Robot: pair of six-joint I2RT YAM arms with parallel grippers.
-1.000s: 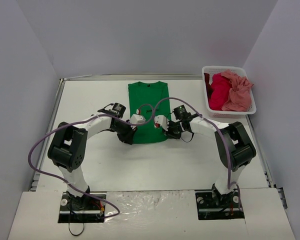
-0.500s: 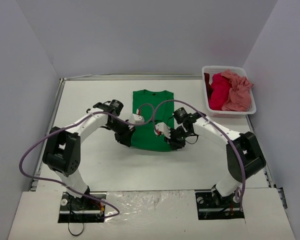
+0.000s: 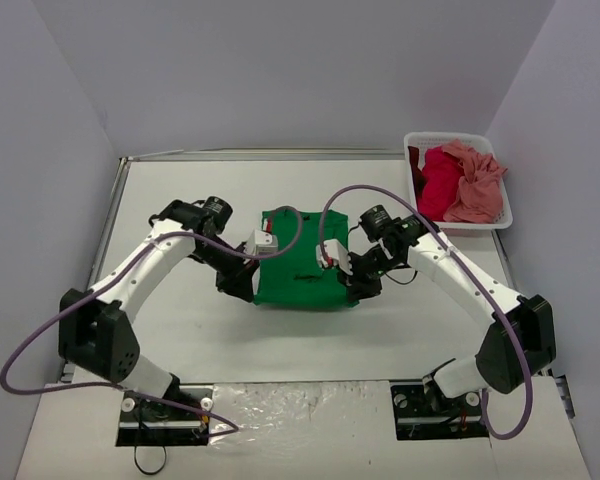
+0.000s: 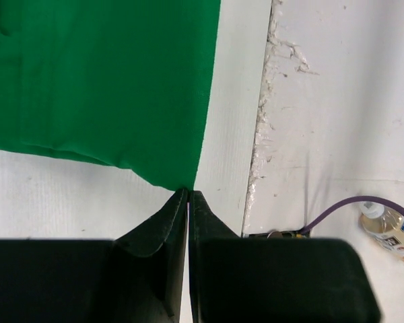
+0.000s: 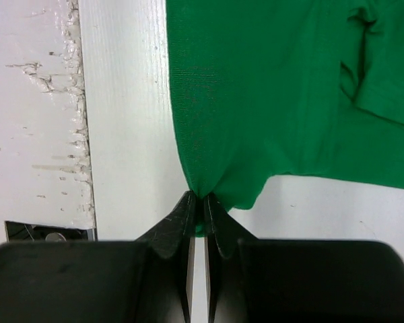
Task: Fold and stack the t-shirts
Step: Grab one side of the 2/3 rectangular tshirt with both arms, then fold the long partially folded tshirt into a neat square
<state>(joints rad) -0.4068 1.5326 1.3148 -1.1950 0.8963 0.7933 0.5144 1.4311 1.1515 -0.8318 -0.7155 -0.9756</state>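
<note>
Both arms have swung outward and drawn back over the last second, and the bright green soft-cloth t-shirt [image 3: 300,268] has slid with them toward our bases. It now stretches between the two sets of jaws. The left gripper [image 4: 188,194] is closed on one near corner, with only a sliver of cloth at its very tips. The right gripper [image 5: 200,198] is clamped on the other corner, with a small pucker bunched just ahead of its jaws.

We judge the pull works best if both wrists move level and at the same pace, keeping the hem taut. The left hold looks thin, so we should avoid jerks.

We count one green shirt, two grippers, and one white slatted plastic basket [image 3: 497,218] well off beyond the right jaws. It holds one crimson red shirt [image 3: 438,185] and one salmon pink shirt [image 3: 477,182].
</note>
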